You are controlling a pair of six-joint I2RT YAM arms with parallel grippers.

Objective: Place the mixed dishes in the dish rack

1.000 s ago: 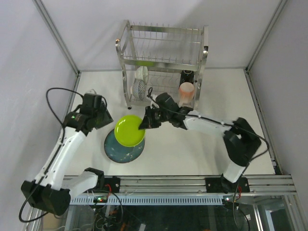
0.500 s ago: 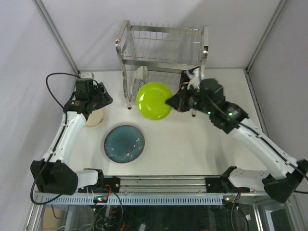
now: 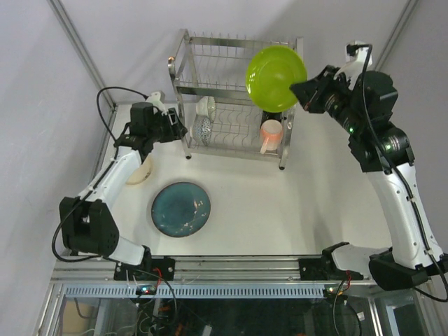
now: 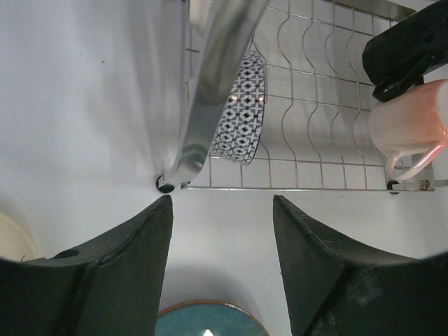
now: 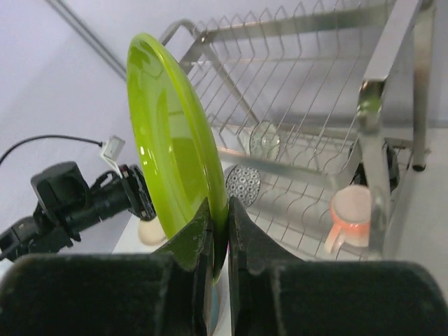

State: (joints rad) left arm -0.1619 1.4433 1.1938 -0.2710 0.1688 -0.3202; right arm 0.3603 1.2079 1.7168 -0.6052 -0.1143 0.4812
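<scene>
My right gripper (image 3: 299,90) is shut on the rim of the lime-green plate (image 3: 275,77) and holds it on edge, high over the right end of the dish rack (image 3: 210,87); the wrist view shows the plate (image 5: 175,140) pinched between the fingers (image 5: 219,210). The patterned bowl (image 3: 203,127) and pink mug (image 3: 271,133) sit in the lower tier. My left gripper (image 4: 222,210) is open and empty, low beside the rack's front-left post (image 4: 210,91). The blue-grey plate (image 3: 180,208) lies flat on the table. The cream plate (image 3: 140,170) lies at the left.
A pale saucer-like dish (image 3: 206,106) stands behind the bowl in the lower tier, and a dark object (image 3: 271,108) sits behind the pink mug. White enclosure walls stand at the left, right and back. The left arm's cable (image 3: 115,94) loops above its wrist.
My right arm has lifted the lime-green plate from above the blue-grey plate up and right, over the rack's top tier. My left arm has swung back toward the rack's front-left post.
</scene>
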